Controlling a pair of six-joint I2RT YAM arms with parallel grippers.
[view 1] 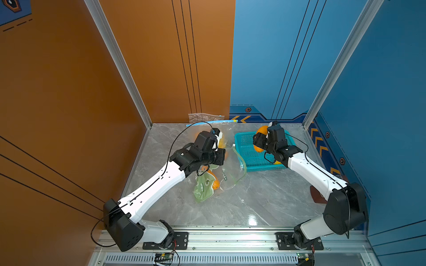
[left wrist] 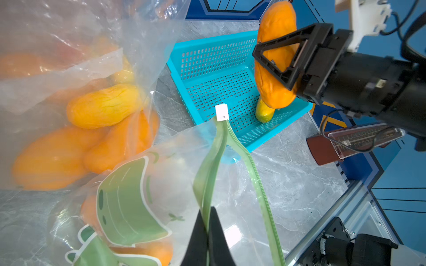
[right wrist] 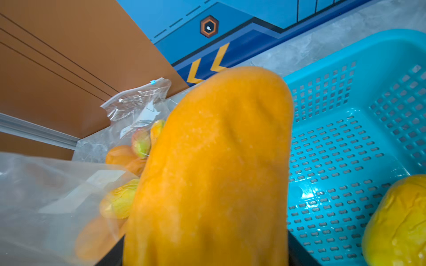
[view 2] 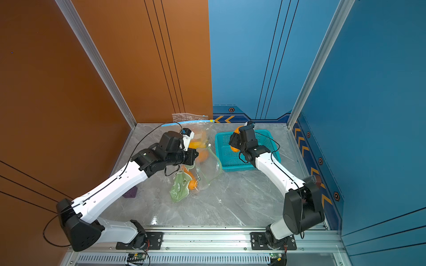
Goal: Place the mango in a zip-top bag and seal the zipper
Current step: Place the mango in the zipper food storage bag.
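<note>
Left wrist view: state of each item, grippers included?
left gripper, shut on green-zip bag's rim.
green-zip bag, mouth open, fruit inside.
right gripper, shut on held mango.
held mango, over basket, not bagged.
basket, one yellow-green mango inside.

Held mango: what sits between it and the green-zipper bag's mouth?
Only floor and side wall of the blue basket, shown in both top views; the mango hangs above it.

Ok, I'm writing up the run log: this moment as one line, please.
left gripper: shut on bag zipper strip | right gripper: shut on mango, over basket | bag: mouth open, unsealed
</note>
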